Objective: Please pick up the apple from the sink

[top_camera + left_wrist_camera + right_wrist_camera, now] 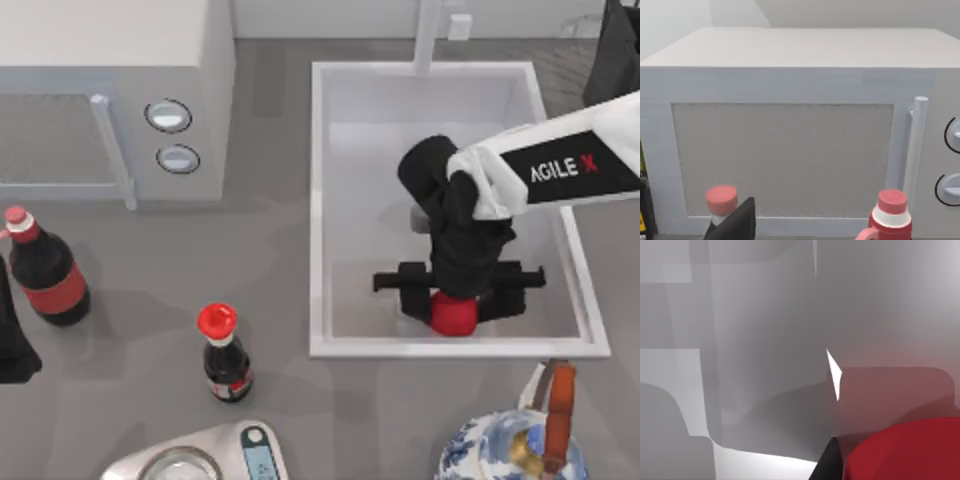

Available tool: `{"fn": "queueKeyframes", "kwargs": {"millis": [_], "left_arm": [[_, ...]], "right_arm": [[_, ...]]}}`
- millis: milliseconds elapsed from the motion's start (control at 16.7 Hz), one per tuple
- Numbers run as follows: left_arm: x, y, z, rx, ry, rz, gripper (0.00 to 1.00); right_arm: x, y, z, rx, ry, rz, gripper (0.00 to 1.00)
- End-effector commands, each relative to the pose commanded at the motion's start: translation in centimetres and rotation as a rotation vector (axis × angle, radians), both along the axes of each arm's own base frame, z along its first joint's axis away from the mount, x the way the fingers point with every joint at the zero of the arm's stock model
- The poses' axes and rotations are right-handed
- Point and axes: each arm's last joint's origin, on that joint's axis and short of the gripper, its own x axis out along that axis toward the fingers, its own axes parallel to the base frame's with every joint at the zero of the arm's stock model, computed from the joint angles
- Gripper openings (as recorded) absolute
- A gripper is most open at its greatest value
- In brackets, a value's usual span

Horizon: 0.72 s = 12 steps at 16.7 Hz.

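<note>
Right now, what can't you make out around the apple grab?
- Right claw on the apple in the sink: top view, the wrist covers the fingers, so contact is unclear.
- Apple in the right wrist view: cut off by the edge.
- Left claw: left wrist view, cut by the edge before the microwave.

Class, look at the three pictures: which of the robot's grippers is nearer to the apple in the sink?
The right. The right gripper is down inside the sink, directly over the apple. The left gripper sits parked at the table's far left edge, beside the cola bottle.
</note>
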Motion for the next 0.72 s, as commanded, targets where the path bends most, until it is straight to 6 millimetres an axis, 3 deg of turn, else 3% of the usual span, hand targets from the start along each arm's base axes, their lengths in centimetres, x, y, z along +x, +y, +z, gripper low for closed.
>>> {"fn": "queueKeyframes", "kwargs": {"millis": [300, 360, 540, 720], "left_arm": [[0.0, 0.0, 0.0, 0.000, 0.000, 0.000, 1.00], [0.0, 0.0, 0.0, 0.000, 0.000, 0.000, 1.00], [0.0, 0.0, 0.0, 0.000, 0.000, 0.000, 1.00], [0.0, 0.0, 0.0, 0.000, 0.000, 0.000, 1.00]], "right_arm": [[0.0, 0.0, 0.0, 0.000, 0.000, 0.000, 0.00], [0.6, 0.1, 2.9, 0.000, -0.051, 0.009, 0.00], [1.1, 0.4, 3.9, 0.002, -0.056, 0.009, 0.00], [2.2, 1.1, 7.2, 0.003, -0.058, 0.010, 0.00]]}}
